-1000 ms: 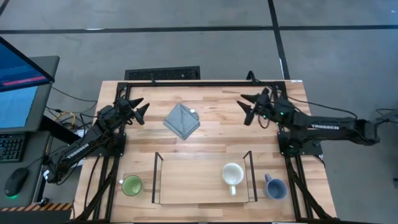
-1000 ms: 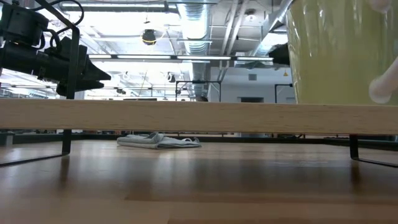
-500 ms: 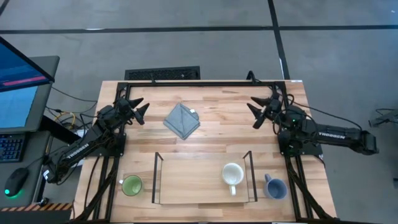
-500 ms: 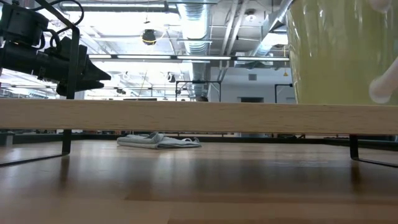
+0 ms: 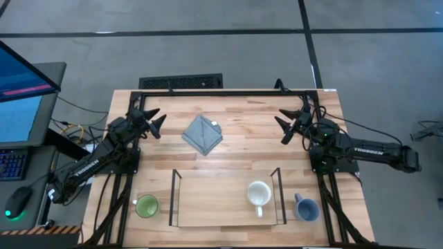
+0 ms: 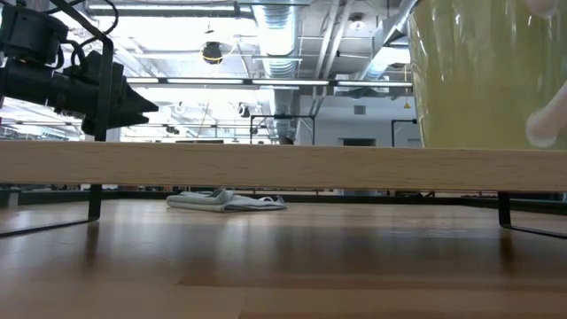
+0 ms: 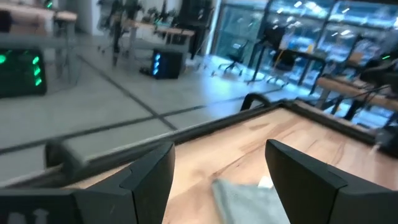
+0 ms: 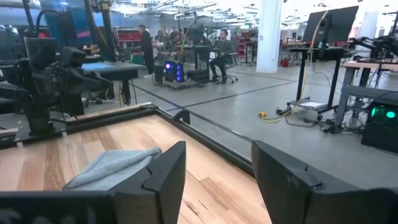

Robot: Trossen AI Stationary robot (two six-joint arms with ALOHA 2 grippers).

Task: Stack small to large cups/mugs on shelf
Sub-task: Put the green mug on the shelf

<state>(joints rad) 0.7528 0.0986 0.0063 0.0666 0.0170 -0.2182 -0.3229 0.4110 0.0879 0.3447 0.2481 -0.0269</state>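
Mugs sit along the near edge of the light-wood desk [image 5: 235,149]: the cream-white mug [image 5: 259,194] stands on the low shelf [image 5: 208,200] towards its right wire end, the green mug [image 5: 147,206] on the desk just left of the shelf, and the blue-grey mug [image 5: 305,207] just right of it. White lettering reading TROSSEN runs along the right arm, whose right tool [image 5: 292,122] hovers with fingers spread over the far right of the desk, while the left tool [image 5: 149,122] hovers likewise spread over the far left. Between them lies a grey folded cloth [image 5: 202,134], and beyond the desk is a grey floor, with a large hall of desks, monitors and overhead ducts behind.
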